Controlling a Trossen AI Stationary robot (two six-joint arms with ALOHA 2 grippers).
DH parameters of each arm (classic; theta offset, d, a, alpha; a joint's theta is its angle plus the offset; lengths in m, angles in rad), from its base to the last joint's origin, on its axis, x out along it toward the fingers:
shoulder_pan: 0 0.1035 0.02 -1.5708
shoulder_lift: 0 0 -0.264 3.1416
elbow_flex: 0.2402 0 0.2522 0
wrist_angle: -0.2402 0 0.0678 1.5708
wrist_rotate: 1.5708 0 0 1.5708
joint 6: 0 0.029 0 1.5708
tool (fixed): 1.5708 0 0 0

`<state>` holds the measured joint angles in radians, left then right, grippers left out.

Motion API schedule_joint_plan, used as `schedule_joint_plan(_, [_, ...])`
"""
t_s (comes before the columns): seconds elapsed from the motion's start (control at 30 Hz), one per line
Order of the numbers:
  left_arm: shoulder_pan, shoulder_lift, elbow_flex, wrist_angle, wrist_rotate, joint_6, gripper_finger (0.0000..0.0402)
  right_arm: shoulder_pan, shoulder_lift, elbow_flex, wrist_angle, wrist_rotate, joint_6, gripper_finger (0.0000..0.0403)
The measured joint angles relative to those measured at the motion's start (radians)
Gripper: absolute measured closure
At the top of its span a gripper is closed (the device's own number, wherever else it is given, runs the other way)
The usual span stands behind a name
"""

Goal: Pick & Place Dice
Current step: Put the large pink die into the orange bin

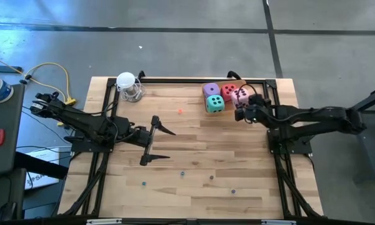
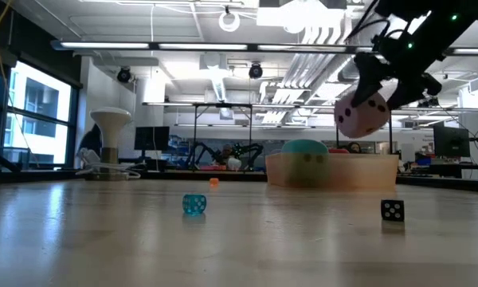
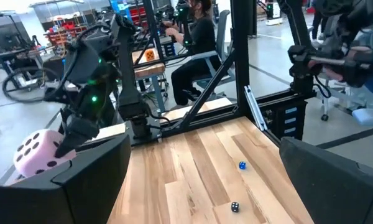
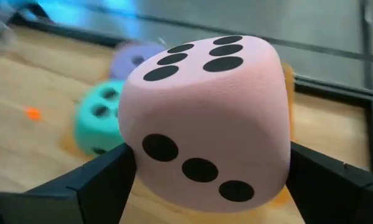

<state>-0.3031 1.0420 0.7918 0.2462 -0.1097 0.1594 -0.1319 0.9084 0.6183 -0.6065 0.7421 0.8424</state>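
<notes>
My right gripper (image 1: 244, 104) is shut on the pink die (image 4: 205, 118) and holds it in the air at the table's far right. Below it, the teal die (image 1: 214, 104), the purple die (image 1: 210, 89) and the red die (image 1: 228, 91) sit close together in a shallow see-through tray (image 2: 334, 162). My left gripper (image 1: 164, 144) stands open and level over the middle left of the table, with nothing between its fingers. My right gripper pinches the pink die by two opposite side faces (image 4: 132, 149) between its two fingers (image 4: 102, 180). The fingers slant down from the table's right side. The die is lifted clear above the tray, tilted, its six-pip face turned up.
A tiny blue die (image 2: 193, 204), a tiny black die (image 2: 392, 210) and an orange bead (image 1: 179, 111) lie loose on the wooden top. A white-topped glass thing (image 1: 129, 86) stands at the far left. Black rails (image 1: 272, 84) frame the table.
</notes>
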Motion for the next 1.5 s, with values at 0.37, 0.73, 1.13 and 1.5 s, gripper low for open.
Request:
schedule_joint_plan(0.37, [0.000,0.000,0.000,-0.004,0.000,-0.003,0.0002,-0.083,0.117,0.000,0.006,-0.045,-0.001,0.0021])
schedule_joint_plan(0.73, [0.005,0.000,0.000,-0.006,0.000,-0.003,0.0002,-0.084,0.132,0.000,0.078,-0.097,-0.108,0.0021])
schedule_joint_plan(1.13, [0.007,0.000,0.000,-0.007,0.000,-0.003,0.0002,-0.085,0.132,0.000,0.081,-0.146,-0.137,0.0020])
schedule_joint_plan(1.5, [0.006,0.000,0.000,-0.007,0.000,-0.003,0.0002,-0.141,0.132,0.000,0.079,-0.141,-0.041,0.0020])
